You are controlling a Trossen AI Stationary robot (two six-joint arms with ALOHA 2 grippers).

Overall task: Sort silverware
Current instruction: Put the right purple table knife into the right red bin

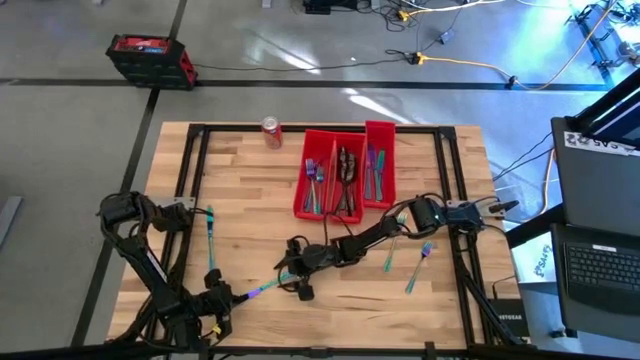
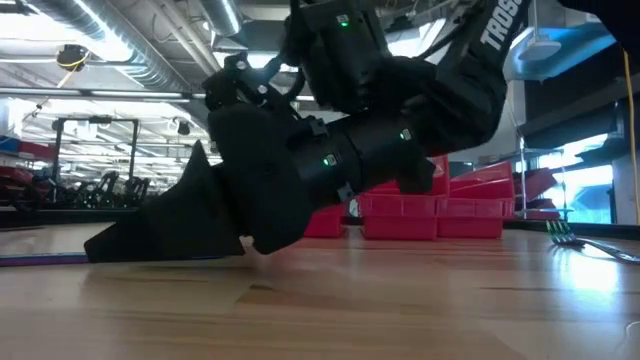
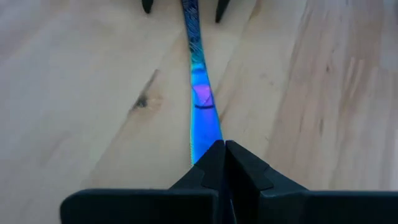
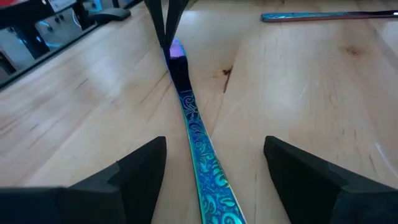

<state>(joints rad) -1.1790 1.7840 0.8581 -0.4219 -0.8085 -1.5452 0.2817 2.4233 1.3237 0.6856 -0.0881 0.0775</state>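
A slim iridescent blue piece of silverware [image 1: 262, 285] lies slantwise across the near middle of the table. My left gripper [image 1: 228, 296] is shut on its plain end. My right gripper [image 4: 211, 174] is open. Its two fingers stand on either side of the patterned handle [image 4: 208, 165] without touching it. In the left wrist view the right fingertips [image 3: 147, 6] show at the piece's far end. Three red bins [image 1: 345, 175] at the back hold sorted silverware. My left gripper pinches the piece's plain blue end [image 3: 200, 134] between its two shut fingers [image 3: 214, 163]. The fingers slant down from the table's near left and lie along the piece. The piece runs straight away from them, low over the wood, toward my right gripper.
A red soda can [image 1: 271, 131] stands left of the bins. Loose forks lie on the right [image 1: 420, 265], [image 1: 392, 247], and one piece lies on the left [image 1: 211, 235]. The black frame [image 1: 195, 160] runs around the table.
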